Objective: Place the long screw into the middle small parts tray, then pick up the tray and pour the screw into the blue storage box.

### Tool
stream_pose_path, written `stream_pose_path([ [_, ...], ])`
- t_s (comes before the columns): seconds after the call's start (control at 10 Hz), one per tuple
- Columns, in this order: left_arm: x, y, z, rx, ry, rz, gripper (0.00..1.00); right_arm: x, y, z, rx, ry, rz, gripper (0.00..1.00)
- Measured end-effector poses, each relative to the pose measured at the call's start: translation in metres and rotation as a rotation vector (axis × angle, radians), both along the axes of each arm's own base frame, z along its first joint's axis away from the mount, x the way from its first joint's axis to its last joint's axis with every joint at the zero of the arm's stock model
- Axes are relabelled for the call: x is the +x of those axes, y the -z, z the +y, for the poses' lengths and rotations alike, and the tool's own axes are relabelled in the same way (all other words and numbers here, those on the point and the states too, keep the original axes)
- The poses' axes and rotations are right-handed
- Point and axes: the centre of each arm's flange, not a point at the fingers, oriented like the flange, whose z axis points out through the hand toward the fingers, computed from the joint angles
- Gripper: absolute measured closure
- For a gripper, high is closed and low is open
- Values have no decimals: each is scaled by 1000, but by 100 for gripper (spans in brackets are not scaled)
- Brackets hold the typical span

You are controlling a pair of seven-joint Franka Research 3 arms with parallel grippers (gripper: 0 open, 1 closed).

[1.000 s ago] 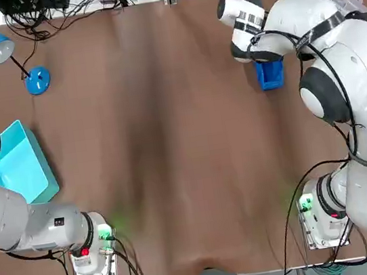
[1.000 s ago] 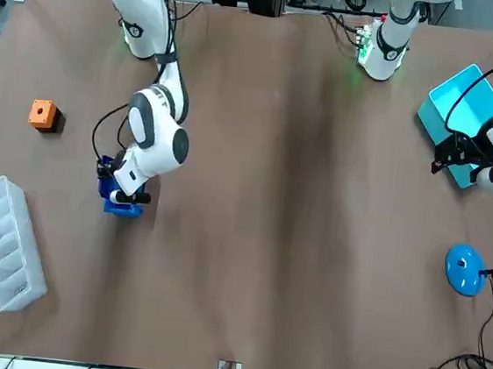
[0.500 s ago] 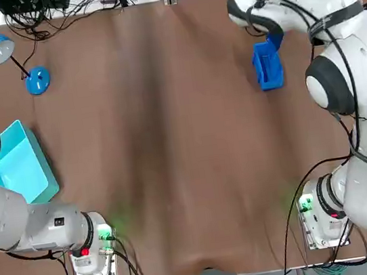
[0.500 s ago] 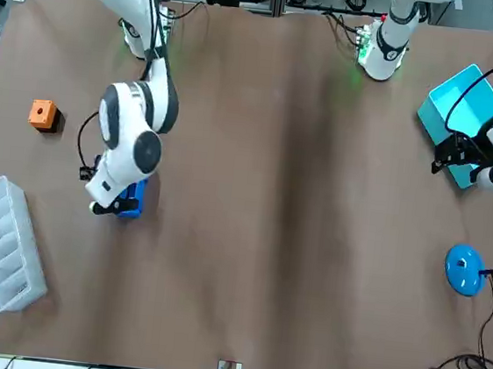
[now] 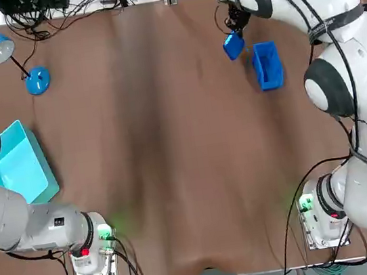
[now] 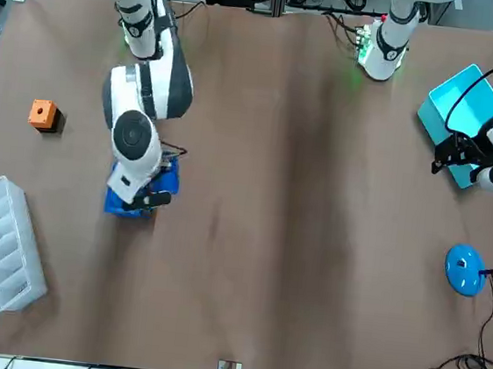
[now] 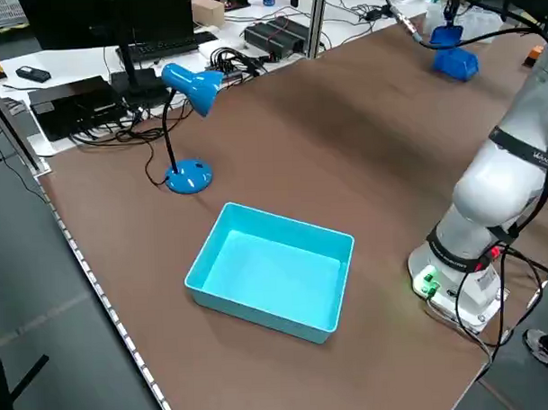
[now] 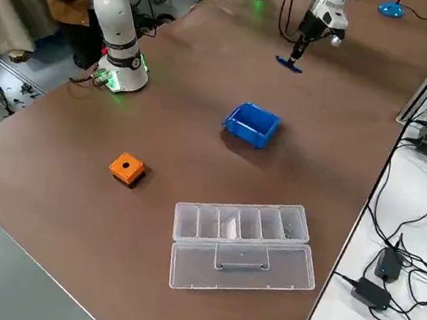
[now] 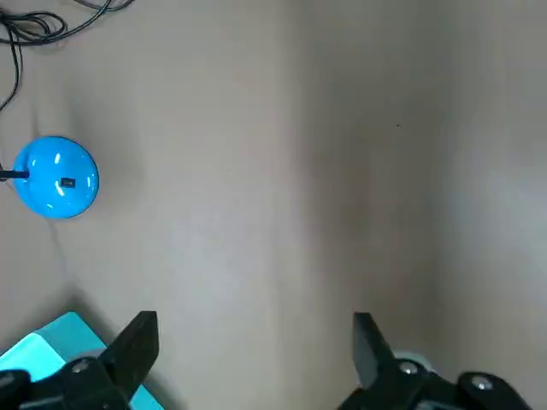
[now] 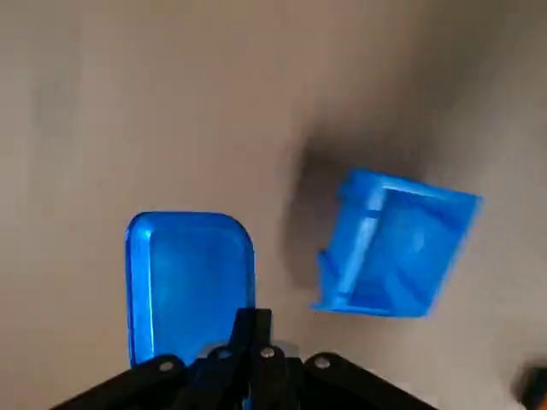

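Tray (image 10: 190,278) — small, blue — is clamped by 1 edge in the right gripper (image 10: 253,326), at 10 o'clock from the blue storage box (image 5: 268,65); left gripper (image 9: 254,329) idles at the table's (image 5: 171,146) 9 o'clock, fingers apart.

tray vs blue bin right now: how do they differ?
The tray is shallow with rounded corners; the bin is deeper, with tall straight walls. The tray is clamped in the right gripper and seems lifted; the bin sits free on the table, apart from it. In the top view the tray looks smaller than the bin. Both are blue and open-topped.
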Motion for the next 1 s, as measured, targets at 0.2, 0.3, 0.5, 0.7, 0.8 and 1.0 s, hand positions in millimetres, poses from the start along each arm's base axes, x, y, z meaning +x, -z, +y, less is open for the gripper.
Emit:
stream_pose_path([
  [0.2, 0, 0, 0, 0, 0, 0, 0, 5, 13, 54, 175, 83, 12, 98],
  [0.3, 0, 0, 0, 0, 0, 0, 0, 9, 27, 80, 241, 126, -19, 98],
  [0.5, 0, 0, 0, 0, 0, 1, 0, 7, 65, 134, 317, 188, -98, 98],
  [0.7, 0, 0, 0, 0, 0, 0, 0, 13, 97, 166, 350, 198, -124, 98],
  [0.8, 0, 0, 0, 0, 0, 0, 0, 17, 114, 179, 374, 199, -135, 98],
  [1.0, 0, 0, 0, 0, -1, 0, 0, 18, 147, 189, 378, 190, -133, 98],
])
